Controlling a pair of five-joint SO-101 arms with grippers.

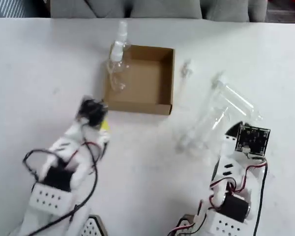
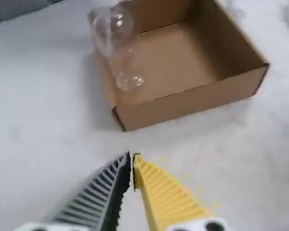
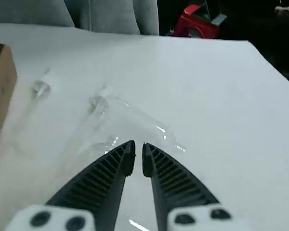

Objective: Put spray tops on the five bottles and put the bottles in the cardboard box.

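Note:
The open cardboard box (image 1: 147, 81) (image 2: 197, 72) sits mid-table. A clear bottle with a white spray top (image 1: 117, 56) (image 2: 116, 48) leans over its left wall, partly inside. Just short of the box's near left corner is my left gripper (image 1: 94, 112) (image 2: 132, 166), its black and yellow fingers shut with nothing between them. Several clear bottles (image 1: 217, 112) (image 3: 127, 118) lie on the table right of the box, and a loose spray top rests close to the box's right wall. My right gripper (image 1: 232, 131) (image 3: 136, 156) is slightly open, just above the lying bottles at their near end.
Bare white table (image 1: 34, 64) stretches left of the box and between the two arms. Grey chairs (image 1: 137, 7) stand beyond the far edge. A red object (image 3: 197, 24) sits on the floor past the table's far edge.

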